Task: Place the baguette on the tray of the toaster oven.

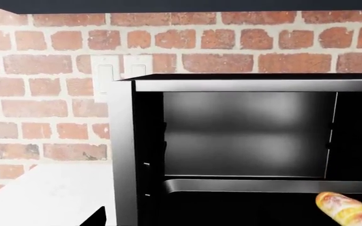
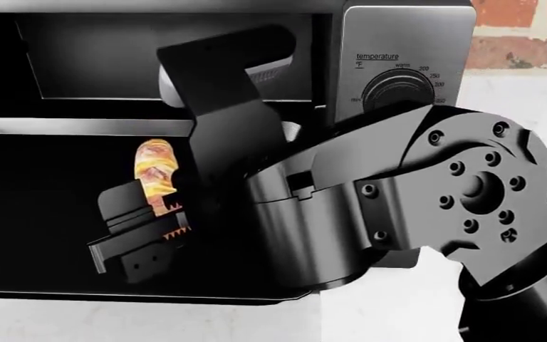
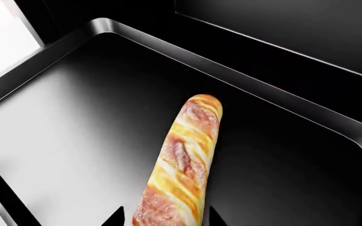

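bg: red brick wall (image 1: 43, 94) | white wall switches (image 1: 121, 70) | white counter (image 1: 49, 197)

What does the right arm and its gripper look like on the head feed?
The right arm is dark brushed-metal grey, built of rounded housings with a bolt-ringed circular joint plate and a flat black bracket. The right gripper is black, with blocky fingers and toothed, serrated pads. No cables or markings show.
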{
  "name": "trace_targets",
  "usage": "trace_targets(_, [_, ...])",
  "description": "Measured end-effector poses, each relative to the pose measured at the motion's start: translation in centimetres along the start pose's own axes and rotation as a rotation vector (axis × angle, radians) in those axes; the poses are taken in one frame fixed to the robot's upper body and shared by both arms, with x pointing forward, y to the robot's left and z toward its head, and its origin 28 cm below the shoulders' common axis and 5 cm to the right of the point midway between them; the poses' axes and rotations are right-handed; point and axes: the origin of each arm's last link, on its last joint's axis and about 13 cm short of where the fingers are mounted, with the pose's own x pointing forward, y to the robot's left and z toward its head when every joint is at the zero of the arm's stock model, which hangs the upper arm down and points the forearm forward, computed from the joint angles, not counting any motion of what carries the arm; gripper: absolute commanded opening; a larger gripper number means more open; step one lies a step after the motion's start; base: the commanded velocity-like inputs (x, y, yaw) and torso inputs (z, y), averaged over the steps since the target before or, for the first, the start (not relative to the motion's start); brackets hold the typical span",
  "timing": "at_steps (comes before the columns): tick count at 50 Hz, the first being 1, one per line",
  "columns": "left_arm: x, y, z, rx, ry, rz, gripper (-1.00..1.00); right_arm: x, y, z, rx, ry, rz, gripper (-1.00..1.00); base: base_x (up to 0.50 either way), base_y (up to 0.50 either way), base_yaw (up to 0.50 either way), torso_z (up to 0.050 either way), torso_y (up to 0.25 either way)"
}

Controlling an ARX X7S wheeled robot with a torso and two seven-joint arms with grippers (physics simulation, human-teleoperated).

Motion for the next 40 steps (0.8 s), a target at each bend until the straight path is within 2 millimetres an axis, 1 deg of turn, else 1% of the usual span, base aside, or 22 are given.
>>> trace_targets(10, [0.0, 0.0, -0.1, 0.002, 0.003, -0.001, 1.0, 0.1, 0.1, -0.3, -0.014, 0.009, 0.006, -1.0, 0.0, 0.0, 0.0, 0.0, 0.001])
trace_targets(11, [0.0, 0.0, -0.1, 0.003, 0.003, -0.002, 1.0, 0.1, 0.1, -0.3, -0.017, 0.01, 0.007, 1.0, 0.0, 0.0, 0.0, 0.0, 0.0])
trace_targets(27, [0.1, -0.1, -0.2, 0.005, 0.006, -0.005, 1.0, -0.5, 0.3, 0.0, -0.036, -0.002, 0.012, 1.0, 0.0, 0.0, 0.0, 0.0, 0.0])
trace_targets(40, [0.1, -0.1, -0.1, 0.004, 0.006, -0.005, 1.0, -2.0, 0.7, 0.7, -0.049, -0.059, -0.002, 1.0, 0.0, 0.0, 0.0, 0.0, 0.0])
